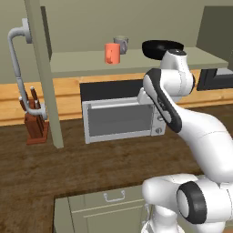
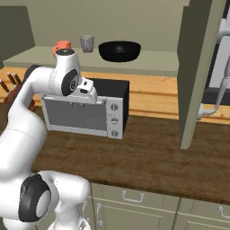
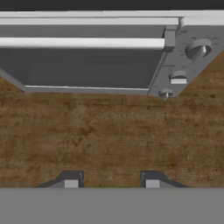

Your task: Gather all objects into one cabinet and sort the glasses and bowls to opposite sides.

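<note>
My claw (image 3: 111, 183) hangs half-open and empty over the wooden counter (image 3: 109, 131), facing the toaster oven (image 3: 87, 65). Above it on the cabinet shelf (image 1: 136, 61) sit the orange-red mug (image 1: 112, 53), grey mug (image 1: 121, 44) and black bowl (image 1: 157, 47) — I'd raise straight up, clear of the oven.

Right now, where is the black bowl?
The black bowl sits on the open cabinet's shelf, right of the grey mug, above the toaster oven.

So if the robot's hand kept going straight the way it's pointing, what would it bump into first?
Probably the wooden countertop, just in front of the toaster oven. The hand is empty and tilts downward at the wood, though how far away is hard to judge.
</note>
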You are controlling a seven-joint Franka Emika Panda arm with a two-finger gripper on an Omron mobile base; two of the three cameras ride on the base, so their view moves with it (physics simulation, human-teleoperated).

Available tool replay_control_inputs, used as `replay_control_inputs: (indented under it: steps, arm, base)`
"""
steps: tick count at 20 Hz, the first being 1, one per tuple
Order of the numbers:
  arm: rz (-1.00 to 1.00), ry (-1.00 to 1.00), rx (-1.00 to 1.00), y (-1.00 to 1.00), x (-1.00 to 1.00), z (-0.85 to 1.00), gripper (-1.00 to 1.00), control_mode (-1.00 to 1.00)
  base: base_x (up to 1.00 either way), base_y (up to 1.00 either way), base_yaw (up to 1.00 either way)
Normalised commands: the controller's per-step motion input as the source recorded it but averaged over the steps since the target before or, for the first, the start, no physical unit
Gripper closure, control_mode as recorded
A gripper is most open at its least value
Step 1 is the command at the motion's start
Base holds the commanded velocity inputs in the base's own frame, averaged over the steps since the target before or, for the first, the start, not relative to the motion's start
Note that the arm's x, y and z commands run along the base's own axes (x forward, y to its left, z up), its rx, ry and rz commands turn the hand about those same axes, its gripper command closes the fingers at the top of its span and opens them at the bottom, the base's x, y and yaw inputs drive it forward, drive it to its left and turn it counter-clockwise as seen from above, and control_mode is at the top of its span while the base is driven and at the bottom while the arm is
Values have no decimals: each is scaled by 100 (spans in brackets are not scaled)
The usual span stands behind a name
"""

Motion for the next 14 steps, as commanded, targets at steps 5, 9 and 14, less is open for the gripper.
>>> replay_control_inputs:
  steps: [5,9,14]
  arm:
    - [0,0,0,0,-57,0,-100,-100]
    - [-2,0,0,-2,-100,-1,-100,-100]
    - [-1,-6,0,-2,-88,4,-100,-100]
  base:
    - [0,0,0]
    - [0,0,0]
    - [0,0,0]
